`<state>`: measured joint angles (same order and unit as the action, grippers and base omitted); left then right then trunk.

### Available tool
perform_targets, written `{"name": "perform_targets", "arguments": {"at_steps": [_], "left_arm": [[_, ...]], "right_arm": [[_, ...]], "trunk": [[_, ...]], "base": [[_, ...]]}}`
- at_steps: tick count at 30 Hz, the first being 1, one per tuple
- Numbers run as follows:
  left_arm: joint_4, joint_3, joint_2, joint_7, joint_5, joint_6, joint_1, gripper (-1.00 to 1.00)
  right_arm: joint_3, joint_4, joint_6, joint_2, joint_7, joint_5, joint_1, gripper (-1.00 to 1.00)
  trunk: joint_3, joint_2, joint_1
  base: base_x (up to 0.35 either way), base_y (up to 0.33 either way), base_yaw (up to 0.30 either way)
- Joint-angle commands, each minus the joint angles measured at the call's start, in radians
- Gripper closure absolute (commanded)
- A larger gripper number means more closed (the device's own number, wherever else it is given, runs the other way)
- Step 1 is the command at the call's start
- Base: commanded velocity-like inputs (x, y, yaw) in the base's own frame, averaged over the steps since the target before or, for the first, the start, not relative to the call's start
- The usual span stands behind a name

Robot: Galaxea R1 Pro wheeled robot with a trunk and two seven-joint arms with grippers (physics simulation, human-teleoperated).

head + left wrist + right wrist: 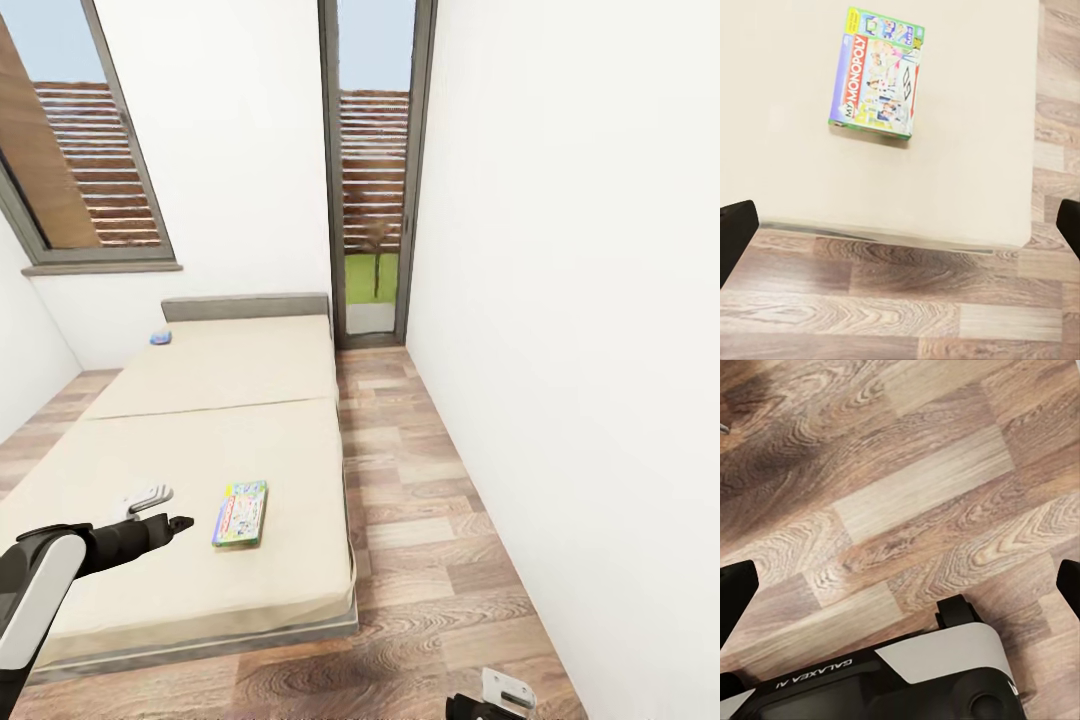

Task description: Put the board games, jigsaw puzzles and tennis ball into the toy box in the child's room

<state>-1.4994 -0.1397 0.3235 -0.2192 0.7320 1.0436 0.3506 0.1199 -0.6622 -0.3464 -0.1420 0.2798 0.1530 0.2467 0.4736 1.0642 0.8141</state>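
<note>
— Near the foot of the bed [200,440], what lies on the mattress?
— A green My Monopoly box [241,513], flat, close to the bed's right edge. The left wrist view shows it well, lettering readable, lying inside the mattress corner with wood floor [420,480] beyond.
— And the left tool [165,512]?
— It hangs over the mattress just beside the box, apart from it, holding nothing. Its dark fingers [736,229] sit at the far sides of the wrist view, spread wide.
— Any other game?
— A small blue box [160,338] up by the grey headboard [246,306], near the left side of the bed.
— The right tool [490,705]?
— Low over the floor beside the robot's base [937,667]. Its fingers [735,589] are likewise spread, grasping nothing.
</note>
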Motion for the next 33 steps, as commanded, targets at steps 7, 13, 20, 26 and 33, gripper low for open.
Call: {"name": "perform_targets", "arguments": {"at_steps": [7,13,20,26,33], "left_arm": [[-0.001,-0.002,0.001,-0.009,0.009,0.004,0.001,-1.00],[-0.003,-0.002,0.001,-0.009,0.008,0.004,0.001,-1.00],[-0.004,-0.003,0.001,-0.009,0.007,0.004,0.001,-1.00],[-0.004,-0.002,0.000,-0.010,0.007,0.004,0.001,-1.00],[-0.001,-0.001,-0.001,-0.013,0.002,0.002,0.001,-1.00]], "right_arm": [[0.001,-0.002,-0.001,-0.001,0.004,0.011,0.000,-1.00],[0.000,-0.002,0.000,-0.001,0.004,0.011,0.000,-1.00],[0.000,-0.002,0.001,-0.001,0.004,0.010,-0.001,-1.00],[0.000,-0.002,0.001,-0.001,0.004,0.008,-0.001,-1.00],[-0.001,-0.002,0.016,-0.001,0.004,0.003,-0.003,-1.00]], "trunk": [[0.005,0.001,0.000],[0.008,0.008,0.004],[0.030,0.057,0.031],[0.049,0.099,0.054],[0.071,0.148,0.081]], "base": [[0.000,0.000,0.000],[0.000,0.000,0.000],[0.000,0.000,0.000],[0.000,0.000,0.000],[0.000,0.000,0.000]]}}
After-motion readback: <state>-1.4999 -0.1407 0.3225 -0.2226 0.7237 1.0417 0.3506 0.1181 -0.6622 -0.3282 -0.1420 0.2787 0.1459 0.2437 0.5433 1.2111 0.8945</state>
